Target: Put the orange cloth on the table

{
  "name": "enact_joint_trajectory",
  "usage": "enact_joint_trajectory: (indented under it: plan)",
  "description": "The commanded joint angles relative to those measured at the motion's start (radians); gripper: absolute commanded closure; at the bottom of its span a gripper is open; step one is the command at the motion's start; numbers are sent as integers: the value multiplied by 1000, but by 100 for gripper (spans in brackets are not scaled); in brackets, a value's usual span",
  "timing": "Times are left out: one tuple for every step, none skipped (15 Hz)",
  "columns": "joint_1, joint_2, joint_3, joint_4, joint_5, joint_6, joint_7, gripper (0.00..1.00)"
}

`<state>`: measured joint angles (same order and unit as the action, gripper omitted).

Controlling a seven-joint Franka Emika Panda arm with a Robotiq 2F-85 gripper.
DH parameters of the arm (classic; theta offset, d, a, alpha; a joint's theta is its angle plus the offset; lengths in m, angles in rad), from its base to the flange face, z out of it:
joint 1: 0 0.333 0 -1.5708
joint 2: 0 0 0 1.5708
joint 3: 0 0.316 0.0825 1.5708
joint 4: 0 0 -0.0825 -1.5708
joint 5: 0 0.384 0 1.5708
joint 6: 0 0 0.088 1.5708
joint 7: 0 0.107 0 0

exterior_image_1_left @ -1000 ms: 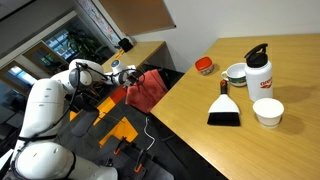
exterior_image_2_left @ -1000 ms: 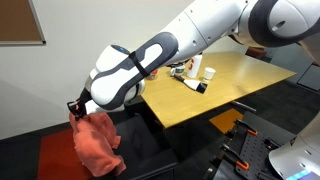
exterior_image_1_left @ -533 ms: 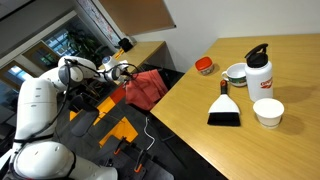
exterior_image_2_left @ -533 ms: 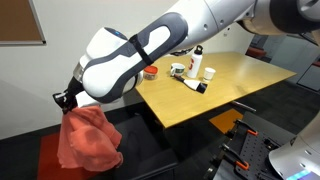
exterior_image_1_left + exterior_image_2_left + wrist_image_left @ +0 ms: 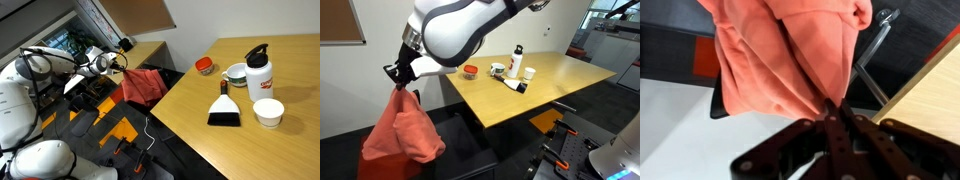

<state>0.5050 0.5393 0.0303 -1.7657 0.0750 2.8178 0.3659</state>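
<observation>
The claw [image 5: 830, 108] has its fingers drawn together on a pinched fold at the top of the orange cloth [image 5: 790, 50]. No gap shows between them in the wrist view, so I judge it clamped on fabric rather than merely touching it. In an exterior view the claw [image 5: 400, 75] is held up in the air with the orange cloth [image 5: 400, 135] hanging below it in a loose, flared bundle, still draped over the black chair. The cloth looks light and thoroughly limp (it drapes in deep folds and keeps no shape of its own). It will probably swing and trail behind any sideways move, and it is likely to land crumpled rather than flat. A bunched pinch near the top edge, as here, seems the sensible hold, since a thin single layer could slip out. The counter [image 5: 545, 85] stands beside the hanging cloth and apart from it. In an exterior view the cloth [image 5: 140, 88] is off the near edge of the counter [image 5: 200, 145], which carries a red bowl [image 5: 204, 66], a white bottle [image 5: 261, 70], a hand brush [image 5: 224, 108] and a white cup [image 5: 268, 112].
</observation>
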Motion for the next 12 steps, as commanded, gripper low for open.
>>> enact_joint_trajectory:
  plan:
    - [21,-241,-51,-213,-101,-79,86,98]
    - [18,-290,-58,-253,-138,-98,113,98]
    - [9,-339,-59,-294,-173,-112,138,98]
    - [1,-388,-62,-333,-214,-130,171,98]
    - [-14,-437,-59,-372,-252,-148,201,98]
    - [-36,-489,-51,-412,-287,-165,228,98]
    - [-58,-538,-42,-448,-324,-186,263,98]
    - [-88,-589,-26,-486,-354,-207,290,98]
    - [-123,-640,-9,-523,-378,-230,313,98]
    - [-160,-694,10,-560,-393,-257,330,98]
    - [-198,-744,28,-596,-393,-281,334,98]
    - [-235,-789,45,-626,-385,-306,330,98]
